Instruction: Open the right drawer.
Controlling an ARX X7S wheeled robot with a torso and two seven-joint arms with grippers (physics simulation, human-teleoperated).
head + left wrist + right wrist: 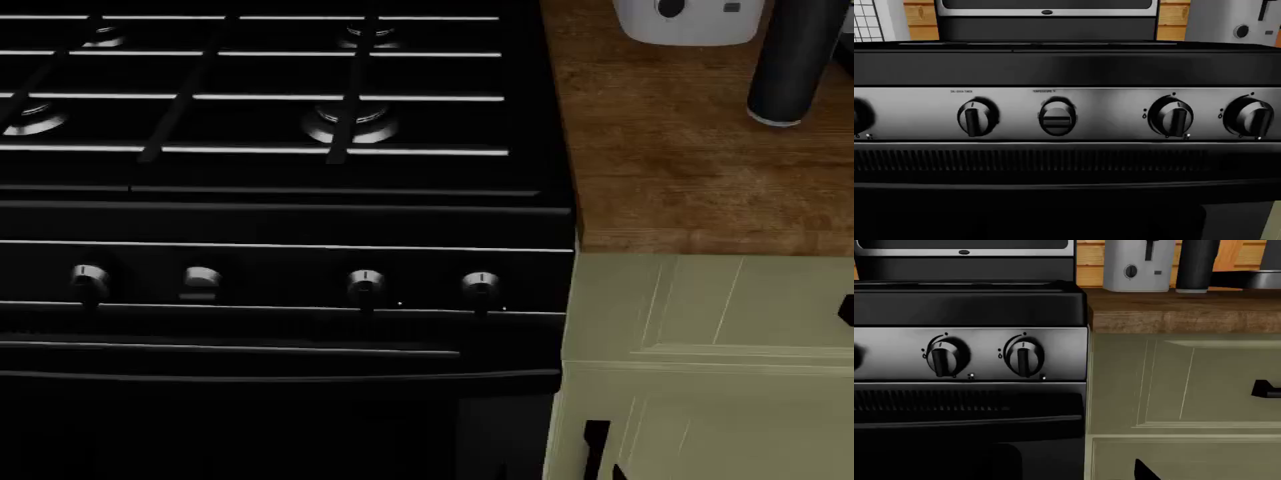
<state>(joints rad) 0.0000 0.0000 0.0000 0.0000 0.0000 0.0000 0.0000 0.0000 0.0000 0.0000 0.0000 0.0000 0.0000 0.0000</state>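
Note:
The right drawer (707,305) is a pale sage-green front with a grooved recessed panel, right of the black stove and under the wooden counter. Only the left end of its black bar handle (846,310) shows at the head view's right edge. The drawer looks shut, flush with the cabinet face. In the right wrist view the drawer (1187,385) fills the right half, with the handle's end (1265,389) at the edge. The tips of a gripper's fingers just show at the head view's bottom edge. The left wrist view faces the stove's knob panel (1054,117).
The black gas stove (267,120) with its knobs (366,284) fills the left. Below the drawer is a pale green cabinet door (721,430) with a vertical black handle (595,440). A white toaster (1135,267) and a dark cylinder (790,70) stand on the wooden counter (667,170).

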